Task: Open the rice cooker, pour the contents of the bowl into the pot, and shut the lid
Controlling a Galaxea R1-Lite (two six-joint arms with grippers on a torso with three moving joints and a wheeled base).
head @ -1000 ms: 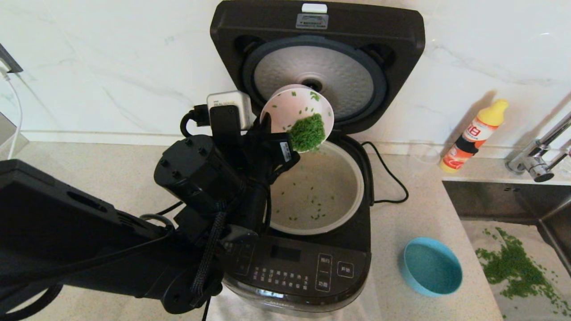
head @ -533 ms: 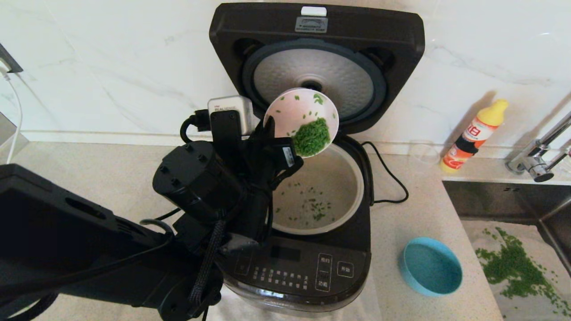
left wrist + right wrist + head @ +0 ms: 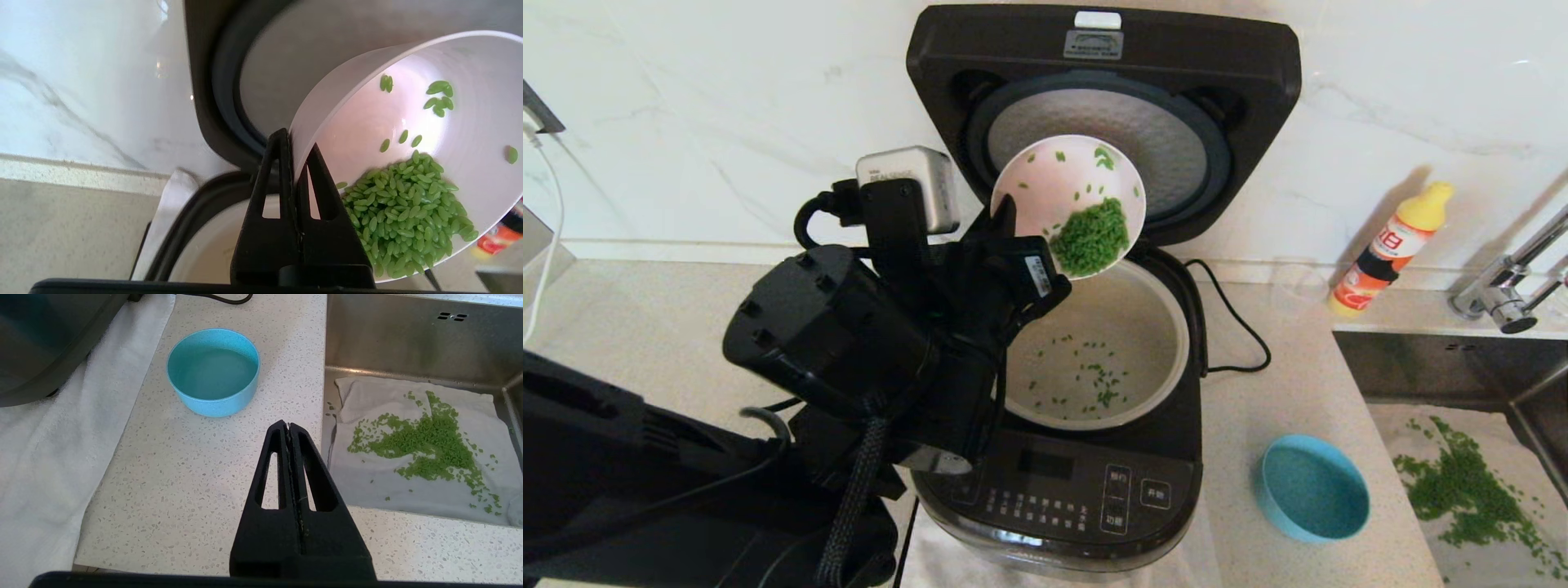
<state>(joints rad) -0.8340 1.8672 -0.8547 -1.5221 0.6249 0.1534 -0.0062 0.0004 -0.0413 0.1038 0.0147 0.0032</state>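
- Head view: the rice cooker [image 3: 1094, 457] is sitting on the surface [image 3: 1282, 384] with the lid [image 3: 1103, 90] standing fully open, so the first step looks done; the pouring is only partly done, since a thin scatter of green bits is lying in the pot [image 3: 1168, 327] while most of the contents of the bowl [image 3: 1090, 237] are heaped at the low edge of the bowl [image 3: 1054, 184], which the left hand [image 3: 1005, 216] is holding tilted above the pot's far rim; emptying the bowl and closing the lid are what is left
- Left wrist view: the left hand [image 3: 292, 139] is pinching the bowl's [image 3: 367, 122] thin wall between its fingers, one outside and one inside, closed tight on it; the green grains [image 3: 402, 208] are piling against the lowest rim, with a few stuck higher up the wall
- Right wrist view: the right hand [image 3: 289, 426] is hanging with its fingers pressed together and holding nothing, above the surface [image 3: 204, 477] near a blue bowl [image 3: 212, 371] and a sink [image 3: 408, 347] where more green grains are lying on a cloth [image 3: 408, 490]
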